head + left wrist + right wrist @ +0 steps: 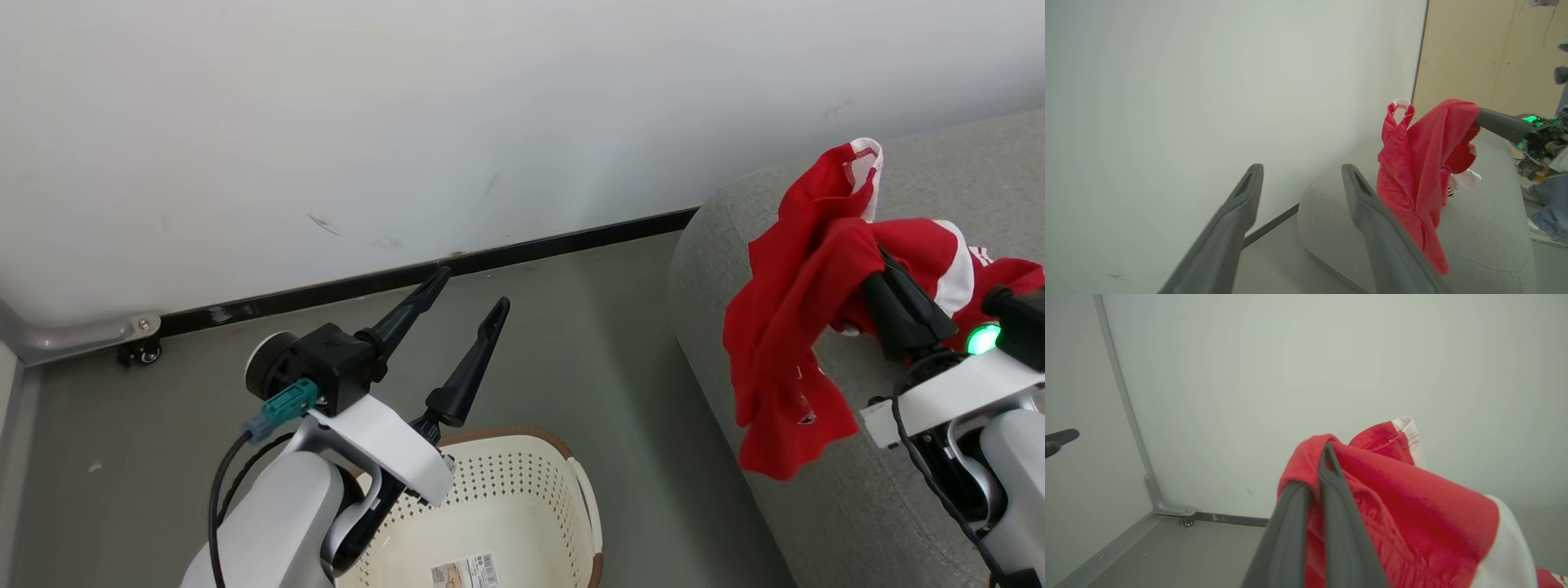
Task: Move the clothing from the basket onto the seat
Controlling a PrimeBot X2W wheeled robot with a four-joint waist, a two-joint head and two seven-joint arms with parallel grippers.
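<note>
Where the clothing (784,327) is: up in the air over the rounded end of the seat (735,245), well apart from the basket (522,490), a bunch of red fabric with white trim draped off the right gripper (1318,477)
Right gripper: fingers pressed together with a fold of the red fabric pinched between them; the rest flops down around it and covers the tips in the head view
Low end of the clothing: dangles in front of the seat's side, honestly can't tell if it touches the upholstery
Seat: light-grey sofa on the robot's right, near the basket with a strip of floor (571,343) between them
Basket: sits on the floor under the left arm (277,514); what shows inside is bare perforated wall and a label (465,572) on the bottom, near-left part hidden by that arm
Left gripper (473,290): fingers spread wide, nothing between them, up above the basket's far rim, pointing at the wall (408,122)
Wall: white, with a black skirting strip (490,257) along the grey floor
Person: a leg in jeans (1547,208) at the right edge of the left wrist view, beyond the seat
</note>
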